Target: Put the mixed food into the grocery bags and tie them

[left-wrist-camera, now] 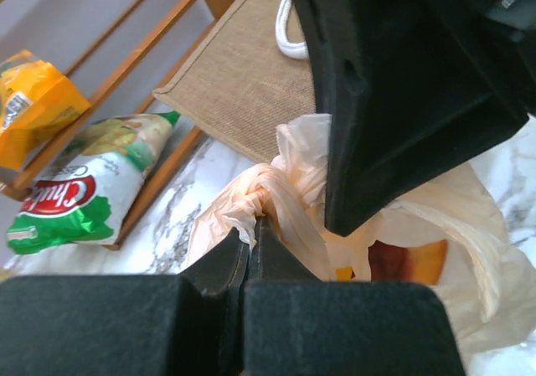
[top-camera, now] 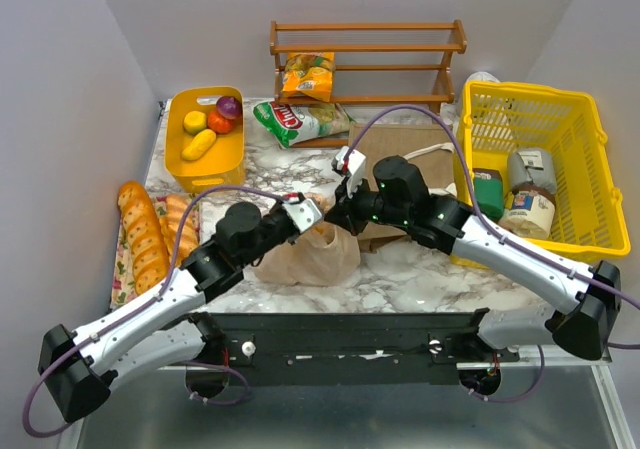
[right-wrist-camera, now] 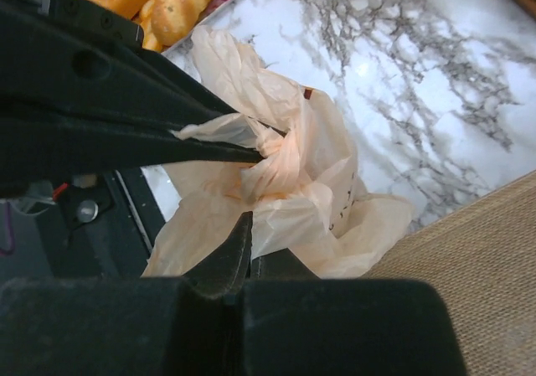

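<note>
The peach-orange plastic bag (top-camera: 318, 257) lies on the marble near the front edge, its handles twisted into a knot (left-wrist-camera: 268, 183) on top. My left gripper (left-wrist-camera: 249, 229) is shut on a handle strip just below the knot. My right gripper (right-wrist-camera: 249, 225) is shut on another fold of the bag beside the knot (right-wrist-camera: 280, 154). The two grippers meet tip to tip over the bag (top-camera: 325, 214). A red-orange shape (left-wrist-camera: 402, 263) shows through the plastic. The tan jute tote (top-camera: 400, 154) lies flat behind the bag with its white handle (left-wrist-camera: 289, 33) showing.
A green-and-white chips packet (top-camera: 295, 124) and a yellow packet (top-camera: 308, 76) are at the wooden rack (top-camera: 370, 44). A yellow tub of fruit (top-camera: 205, 134) and bread loaves (top-camera: 150, 234) are on the left. A yellow mesh basket (top-camera: 540, 159) with jars stands on the right.
</note>
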